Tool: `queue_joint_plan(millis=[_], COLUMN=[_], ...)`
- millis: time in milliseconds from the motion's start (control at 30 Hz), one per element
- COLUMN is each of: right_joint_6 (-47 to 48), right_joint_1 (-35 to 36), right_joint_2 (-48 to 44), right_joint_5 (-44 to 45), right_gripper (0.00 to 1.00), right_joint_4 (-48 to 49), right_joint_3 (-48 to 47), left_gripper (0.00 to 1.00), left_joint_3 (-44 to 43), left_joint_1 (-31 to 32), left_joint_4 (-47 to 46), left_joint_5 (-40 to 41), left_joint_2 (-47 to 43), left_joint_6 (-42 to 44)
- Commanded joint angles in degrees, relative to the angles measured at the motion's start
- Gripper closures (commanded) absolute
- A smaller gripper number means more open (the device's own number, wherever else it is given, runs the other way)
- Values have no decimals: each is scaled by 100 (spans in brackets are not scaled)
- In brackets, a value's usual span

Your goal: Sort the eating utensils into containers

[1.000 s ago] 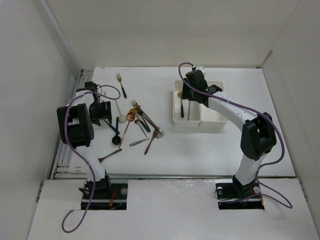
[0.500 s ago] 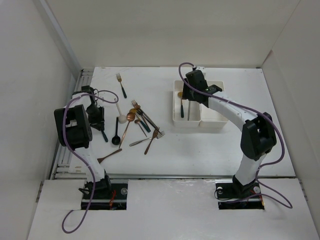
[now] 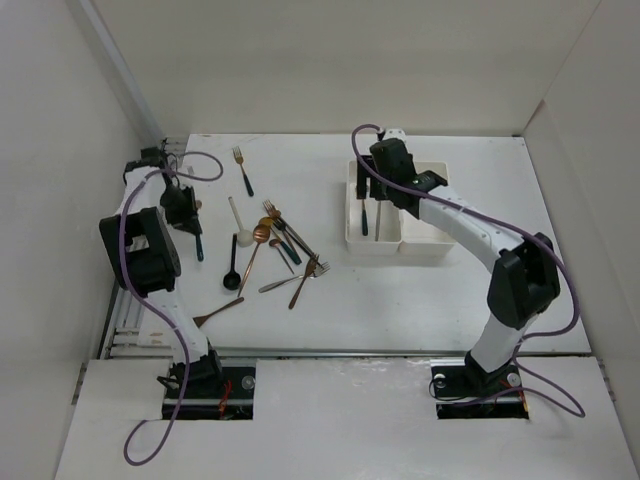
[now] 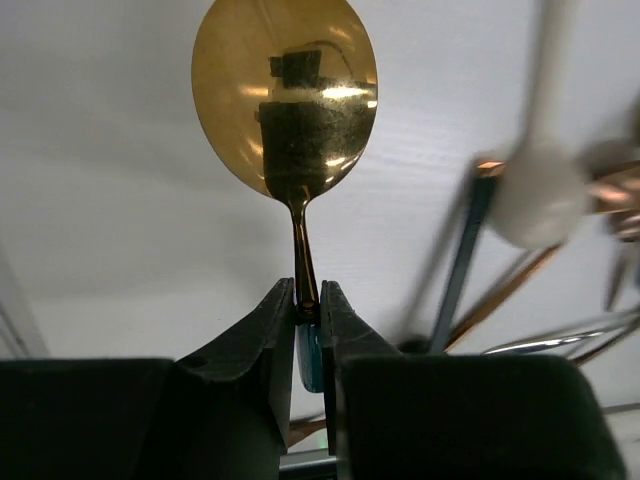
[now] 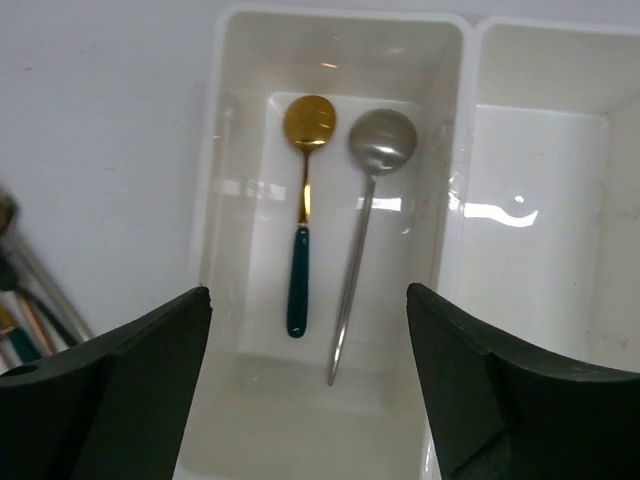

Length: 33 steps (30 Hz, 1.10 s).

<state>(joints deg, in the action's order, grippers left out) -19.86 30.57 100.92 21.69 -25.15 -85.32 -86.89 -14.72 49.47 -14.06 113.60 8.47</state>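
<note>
left arm (image 3: 133, 243) extended, jaws pinching gold spoon (image 4: 285, 95)

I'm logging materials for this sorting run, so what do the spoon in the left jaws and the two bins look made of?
Gold spoon: likely polished metal, gold finish; its bowl mirrors the camera. Handle end looks teal, perhaps coated. White bins: probably glossy plastic, judging by soft glare and faintly translucent walls.

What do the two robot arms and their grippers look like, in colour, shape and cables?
Both the left arm and right arm have white links and bulky black joint housings. A purple cable loops along each. The left gripper and right gripper have black, wedge-shaped fingers.
</note>
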Motion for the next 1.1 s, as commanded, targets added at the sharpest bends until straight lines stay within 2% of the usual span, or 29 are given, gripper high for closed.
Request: queue_joint_plan(millis=[0,33,100,133,300,400,500,667,733,900,1000,1067], right_joint_6=[604,606,659,659,659,659,247,-395,-703,-932,-984,-1098], right_joint_1=[344,406,616,695,1345,1662,1768,1927,1927,1927,1927,1927], right_joint_2=[-643,-644,-715,-715,-522,-144,304,1033,1280,1544,1789,1895], right_joint_5=[-401,-559,-911,-1104,-2774,-3607,-4092,-4445,-4498,-4068,-4007,-3866], right_gripper=[15,11,0,0,0,0,0,3,6,11,20,31], right_joint_4=[536,615,800,879,1714,2250,2733,3024,3208,3270,3270,3270], right_joint_3=[-64,-64,-292,-362,-765,-1091,-1601,-2496,-2577,-2806,-2954,-3026], left_gripper=[100,100,100,100,100,100,100,100,100,100,100,100], left_joint_3=[-1204,-1834,-2313,-2428,-2367,-2000,-1508,-1147,-1094,-751,-549,-496], left_joint_1=[-31,-31,100,197,452,662,743,927,1050,1156,1156,1208], left_joint_4=[387,501,502,424,-121,-727,-1323,-1774,-1914,-2021,-2073,-2073], left_joint_5=[-763,-965,-1142,-1142,-2380,-2487,-2609,-2803,-2943,-3154,-3357,-3471], left_joint_2=[-303,-356,-514,-628,-1550,-2137,-2665,-3019,-3072,-3178,-3230,-3230], left_joint_6=[-90,-143,-205,-153,-74,41,-72,-547,-670,-1030,-1198,-1277])
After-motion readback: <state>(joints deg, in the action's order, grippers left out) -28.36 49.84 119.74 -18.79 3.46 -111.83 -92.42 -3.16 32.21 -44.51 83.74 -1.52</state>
